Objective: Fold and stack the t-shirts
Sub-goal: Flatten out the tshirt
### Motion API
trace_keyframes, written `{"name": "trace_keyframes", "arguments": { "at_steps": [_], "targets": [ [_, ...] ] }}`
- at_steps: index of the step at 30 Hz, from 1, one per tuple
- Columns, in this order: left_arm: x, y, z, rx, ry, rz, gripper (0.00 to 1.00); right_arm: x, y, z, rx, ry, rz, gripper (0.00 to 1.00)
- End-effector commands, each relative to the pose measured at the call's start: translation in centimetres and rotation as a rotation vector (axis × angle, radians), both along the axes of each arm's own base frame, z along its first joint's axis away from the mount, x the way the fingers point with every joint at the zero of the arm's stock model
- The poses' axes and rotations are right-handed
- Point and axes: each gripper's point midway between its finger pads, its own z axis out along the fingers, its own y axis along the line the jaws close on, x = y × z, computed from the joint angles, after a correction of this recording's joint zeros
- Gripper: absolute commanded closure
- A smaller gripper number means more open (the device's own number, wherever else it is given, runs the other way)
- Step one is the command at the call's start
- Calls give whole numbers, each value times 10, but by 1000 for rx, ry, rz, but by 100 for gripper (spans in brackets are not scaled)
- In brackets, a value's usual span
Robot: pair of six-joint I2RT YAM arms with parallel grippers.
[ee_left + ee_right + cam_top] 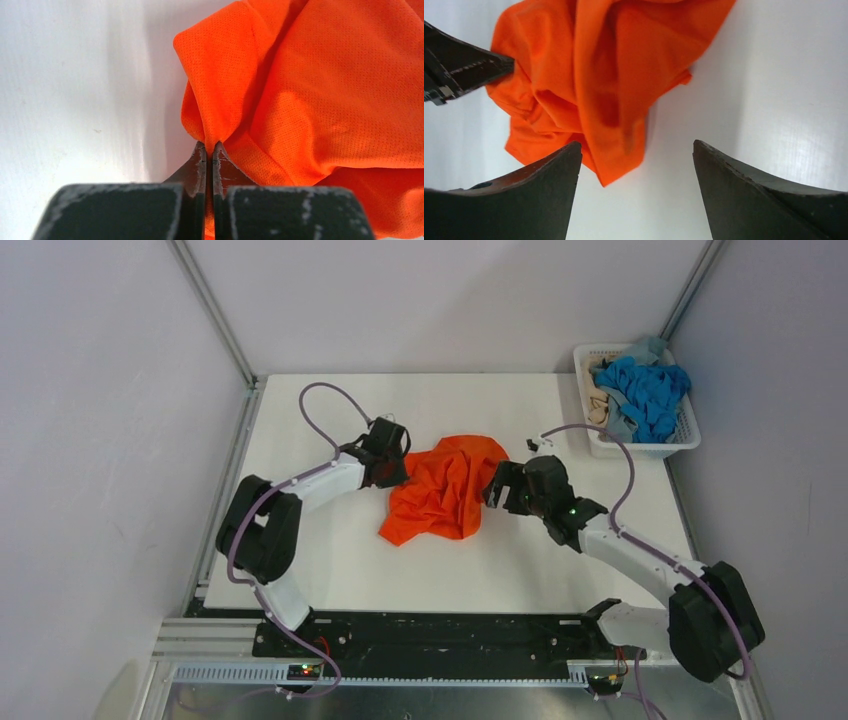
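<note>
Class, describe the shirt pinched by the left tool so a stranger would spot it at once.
Start at the white table. Near its middle lies a crumpled orange t-shirt, one edge pinched in the left tool. It is the only orange shirt and the only one outside the white basket, where the blue shirts are heaped.

white table (330, 570): crumpled orange t-shirt (445, 490) at centre, white basket (645, 449) at far right corner

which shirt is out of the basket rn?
The orange shirt, crumpled on the table, left gripper pinching its edge; the blue shirt lies in the basket.
</note>
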Motion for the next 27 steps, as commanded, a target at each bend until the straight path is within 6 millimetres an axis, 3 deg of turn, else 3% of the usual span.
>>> {"name": "trace_keyframes", "arguments": {
  "at_steps": [1,8,18,21,22,23,24,27],
  "targets": [
    [4,5,26,6,-73,-2,100,29,33,34,156,-88,8,17],
    [4,5,31,2,-85,-5,100,48,30,-12,122,10,-92,41],
    [7,8,24,24,-78,4,100,60,22,-56,97,91,-112,54],
    [8,8,25,29,-82,6,100,66,24,-58,101,77,-93,73],
    [9,9,26,33,-88,9,100,68,24,-57,93,60,-89,89],
    [11,11,28,45,-98,14,100,70,22,-56,76,44,-84,96],
    [12,13,33,46,-113,17,100,72,18,-54,56,29,-95,100],
    [15,21,52,66,-170,35,100,76,2,-33,-14,-50,-115,100]
  ]
}}
